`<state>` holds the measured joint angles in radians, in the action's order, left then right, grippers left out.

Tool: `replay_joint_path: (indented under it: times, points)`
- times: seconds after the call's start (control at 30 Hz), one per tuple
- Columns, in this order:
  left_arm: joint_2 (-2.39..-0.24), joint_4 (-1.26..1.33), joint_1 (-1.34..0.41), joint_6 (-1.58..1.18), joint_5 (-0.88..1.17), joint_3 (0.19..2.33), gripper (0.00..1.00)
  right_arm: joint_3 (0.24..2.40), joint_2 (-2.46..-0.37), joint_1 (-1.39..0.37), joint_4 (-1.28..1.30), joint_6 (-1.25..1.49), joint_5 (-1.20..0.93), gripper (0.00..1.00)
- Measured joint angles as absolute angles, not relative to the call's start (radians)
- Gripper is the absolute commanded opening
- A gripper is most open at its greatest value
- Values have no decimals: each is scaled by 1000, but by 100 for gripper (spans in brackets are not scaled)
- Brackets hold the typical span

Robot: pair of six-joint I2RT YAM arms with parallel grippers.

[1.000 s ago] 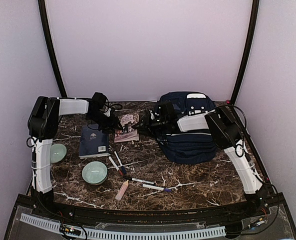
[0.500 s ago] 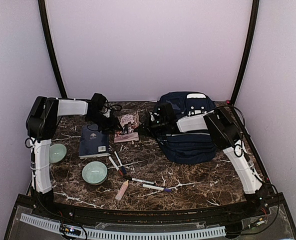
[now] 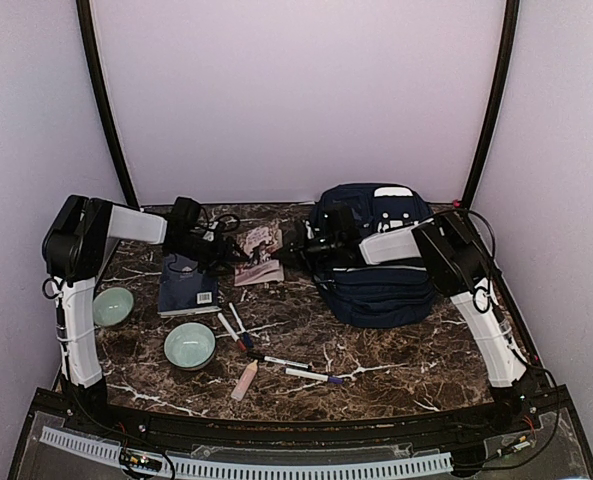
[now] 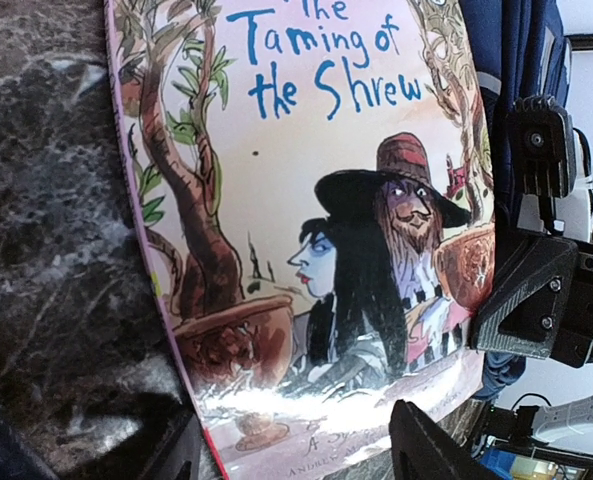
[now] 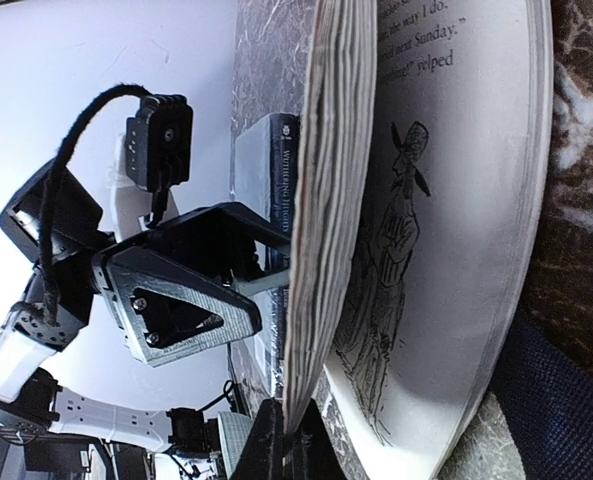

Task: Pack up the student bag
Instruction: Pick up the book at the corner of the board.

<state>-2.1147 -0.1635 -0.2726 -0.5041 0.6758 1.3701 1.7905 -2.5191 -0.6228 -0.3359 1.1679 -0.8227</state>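
Leftward the left gripper (image 3: 208,248) is drawn back, fingers (image 4: 426,452) spread — the storybook (image 3: 257,255) is pinched by the right gripper (image 3: 292,245). Nothing is judged packed yet; the student bag (image 3: 381,275) is set far right.

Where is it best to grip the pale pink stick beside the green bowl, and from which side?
Grip the pale pink stick around its middle, from straight above. It lies flat on the table, long and narrow, so closing across its width seems best. Its far end is close to the pens; the middle looks free on both sides.
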Motion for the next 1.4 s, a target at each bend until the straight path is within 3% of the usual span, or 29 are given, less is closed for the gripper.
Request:
replay_joint_path:
  times: [0.3, 0.33, 0.37, 0.4, 0.57, 0.9, 1.4]
  points:
    - [-2115, -24, -259, -608, 791, 1309, 71, 1767, -2503, -612, -375, 1192, -841, 0]
    - [-2115, -11, -255, -617, 798, 1304, 79, 1760, -2500, -612, -376, 1193, -841, 0]
    - [-2115, 2, -252, -627, 803, 1299, 96, 1753, -2496, -612, -379, 1196, -841, 0]
    - [-2115, 15, -249, -641, 817, 1294, 99, 1748, -2492, -612, -383, 1200, -842, 0]
    - [-2090, 57, -244, -674, 829, 1275, 99, 1710, -2457, -612, -428, 1223, -849, 0]
    - [-2092, 165, -238, -736, 858, 1227, 85, 1703, -2436, -612, -466, 1232, -860, 0]
    - [-2143, 181, -240, -801, 950, 1269, 81, 1685, -2436, -612, -464, 1231, -860, 0]
